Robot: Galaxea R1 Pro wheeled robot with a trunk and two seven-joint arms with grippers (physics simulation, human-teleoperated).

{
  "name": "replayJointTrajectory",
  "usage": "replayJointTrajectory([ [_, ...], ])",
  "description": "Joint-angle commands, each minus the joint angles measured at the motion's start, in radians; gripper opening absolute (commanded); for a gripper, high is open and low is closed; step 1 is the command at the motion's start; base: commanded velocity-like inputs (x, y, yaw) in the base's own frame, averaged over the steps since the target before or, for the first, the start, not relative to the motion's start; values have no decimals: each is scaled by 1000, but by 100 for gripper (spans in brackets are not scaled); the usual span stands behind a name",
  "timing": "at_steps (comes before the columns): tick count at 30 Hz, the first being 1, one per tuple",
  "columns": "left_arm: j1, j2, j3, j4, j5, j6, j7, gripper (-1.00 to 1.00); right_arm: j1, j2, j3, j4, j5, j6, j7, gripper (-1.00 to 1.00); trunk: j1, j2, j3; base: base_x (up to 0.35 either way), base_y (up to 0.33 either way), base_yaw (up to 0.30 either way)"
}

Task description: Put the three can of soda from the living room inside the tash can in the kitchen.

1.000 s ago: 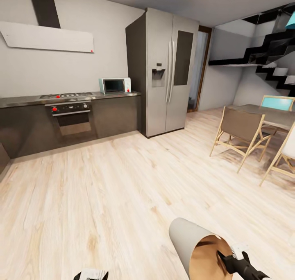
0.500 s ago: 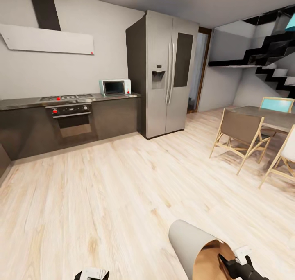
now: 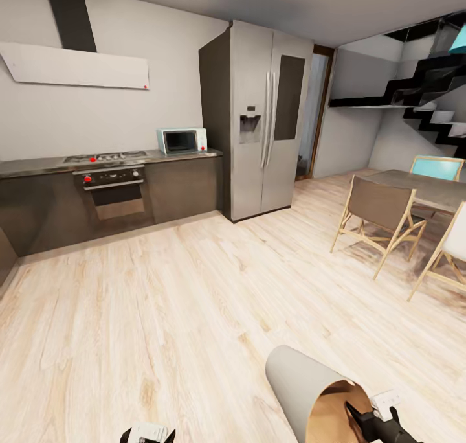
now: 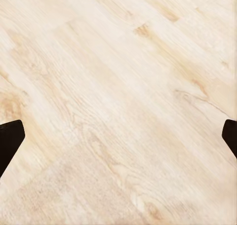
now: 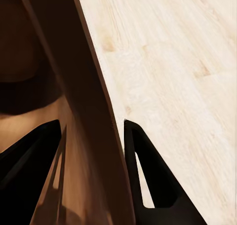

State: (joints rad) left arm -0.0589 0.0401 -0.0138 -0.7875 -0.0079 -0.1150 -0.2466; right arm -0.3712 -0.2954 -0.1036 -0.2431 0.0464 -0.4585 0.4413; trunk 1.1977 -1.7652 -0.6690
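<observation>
One smooth light-grey tapered bin with an orange-brown inner wall [image 3: 304, 391], carried tilted at the head view's lower edge, over pale wood floor [image 3: 194, 300]. Right gripper [image 5: 91, 136]: fingers astride the bin's rim, one inside, one outside, apparently clamped. Left gripper [image 4: 118, 141]: spread wide, holding nothing. Soda cans: none seen; the bin's depths are too dark to judge. Step: standing still in the kitchen, view tilting slowly up, grey double-door fridge [image 3: 265, 116] ahead. Next: likely more of the same slow tilt, bin kept tilted.
</observation>
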Motion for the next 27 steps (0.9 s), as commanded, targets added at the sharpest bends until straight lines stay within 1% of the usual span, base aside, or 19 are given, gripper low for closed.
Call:
replayJointTrajectory([
  [1, 0, 0, 0, 0, 0, 1, 0, 100, 0, 0, -10, -2, -5, 0, 2, -100, -4, 7, 3, 0, 0, 0],
  [10, -2, 1, 0, 1, 2, 13, -2, 100, 0, 1, -10, 0, -5, -1, 1, -100, -38, 70, 32, 0, 0, 0],
  [27, -2, 1, 0, 1, 2, 14, -2, 100, 0, -1, -11, -2, -6, -5, 1, -100, -104, 189, 85, 0, 0, 0],
])
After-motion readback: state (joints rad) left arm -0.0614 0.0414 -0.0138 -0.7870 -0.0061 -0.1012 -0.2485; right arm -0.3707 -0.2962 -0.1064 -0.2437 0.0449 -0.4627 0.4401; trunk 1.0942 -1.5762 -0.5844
